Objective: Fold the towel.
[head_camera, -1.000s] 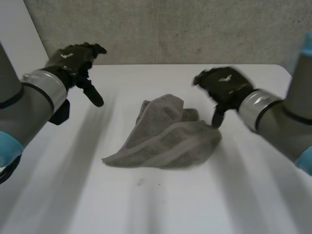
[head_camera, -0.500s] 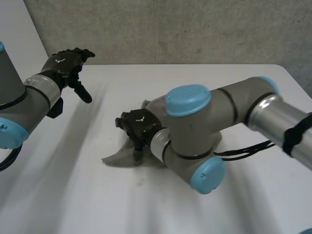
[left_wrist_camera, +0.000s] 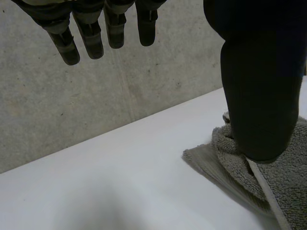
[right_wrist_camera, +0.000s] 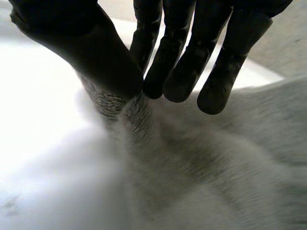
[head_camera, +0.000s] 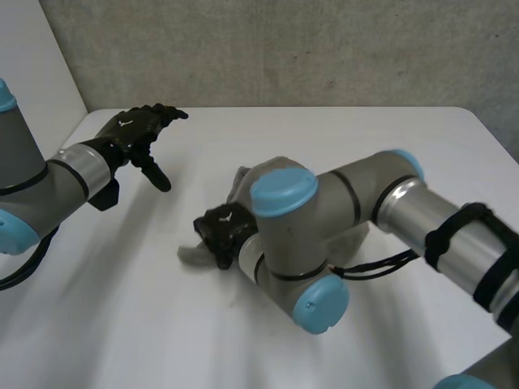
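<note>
Pinching the towel (right_wrist_camera: 206,163) — right hand (right_wrist_camera: 178,48).

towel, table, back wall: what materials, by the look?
The towel looks like grey terry cloth, maybe cotton: looped pile and a flat woven edge band. The table is white, smooth and matte, probably laminate, though the look leaves that open. The wall is grey, mottled and pitted, like bare concrete.

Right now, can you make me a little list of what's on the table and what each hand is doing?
towel: grey, crumpled on the white table, partly under the right arm
left hand: open, fingers straight, off the towel, holding nothing
right hand: thumb and fingers pinch a raised fold of the towel, at its end nearer the left hand
folding: not yet done
</note>
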{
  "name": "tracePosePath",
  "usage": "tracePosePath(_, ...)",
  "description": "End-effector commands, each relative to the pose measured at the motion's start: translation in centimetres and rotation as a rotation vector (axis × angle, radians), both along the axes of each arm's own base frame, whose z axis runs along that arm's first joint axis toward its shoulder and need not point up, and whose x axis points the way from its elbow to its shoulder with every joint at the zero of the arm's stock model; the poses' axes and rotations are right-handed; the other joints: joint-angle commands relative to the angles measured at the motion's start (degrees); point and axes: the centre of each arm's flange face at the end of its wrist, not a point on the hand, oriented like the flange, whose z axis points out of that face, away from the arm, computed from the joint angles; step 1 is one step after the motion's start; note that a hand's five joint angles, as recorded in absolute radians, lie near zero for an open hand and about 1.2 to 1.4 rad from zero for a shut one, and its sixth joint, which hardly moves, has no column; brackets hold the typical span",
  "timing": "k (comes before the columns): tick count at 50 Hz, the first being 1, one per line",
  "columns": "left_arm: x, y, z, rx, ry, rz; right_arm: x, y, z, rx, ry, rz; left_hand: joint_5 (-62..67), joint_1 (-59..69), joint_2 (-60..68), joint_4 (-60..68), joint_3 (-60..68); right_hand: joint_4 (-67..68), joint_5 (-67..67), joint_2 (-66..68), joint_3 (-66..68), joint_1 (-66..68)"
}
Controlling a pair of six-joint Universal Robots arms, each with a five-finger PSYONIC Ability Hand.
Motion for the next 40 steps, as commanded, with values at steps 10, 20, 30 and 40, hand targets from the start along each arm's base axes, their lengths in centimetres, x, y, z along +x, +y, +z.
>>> tracePosePath(10, -2.8, 2.5, -0.7, -0.021, 0.006, -0.086, -11.6, 0.3, 9.9, -0.124, 0.080, -0.113, -0.2, 1.3, 1.7, 1.7, 1.5, 3.2, 2.9, 3.7, 3.4, 4.0)
tracePosePath(20, -6.3, 5.1, -3.7, -0.011, -0.072, -0.203, -19.5, -0.5, 8.5, -0.112, 0.186, -0.210, 1.8, 3.3, 3.8, 3.7, 3.5, -25.7, -26.0, -25.2, -25.5, -24.9)
tracePosePath(30, -7.8, 7.4, -7.3, 0.041, -0.195, -0.279, -20.1, -0.7, 6.2, -0.110, 0.187, -0.230, 9.9, 11.4, 11.8, 11.8, 11.6, -63.6, -64.0, -63.2, -63.5, -62.8)
tracePosePath(40, -8.4, 9.7, -8.8, 0.124, -0.248, -0.288, -20.0, -1.6, 3.0, -0.123, 0.182, -0.242, 9.7, 11.2, 11.7, 11.6, 11.4, -63.3, -63.6, -62.8, -63.2, -62.5)
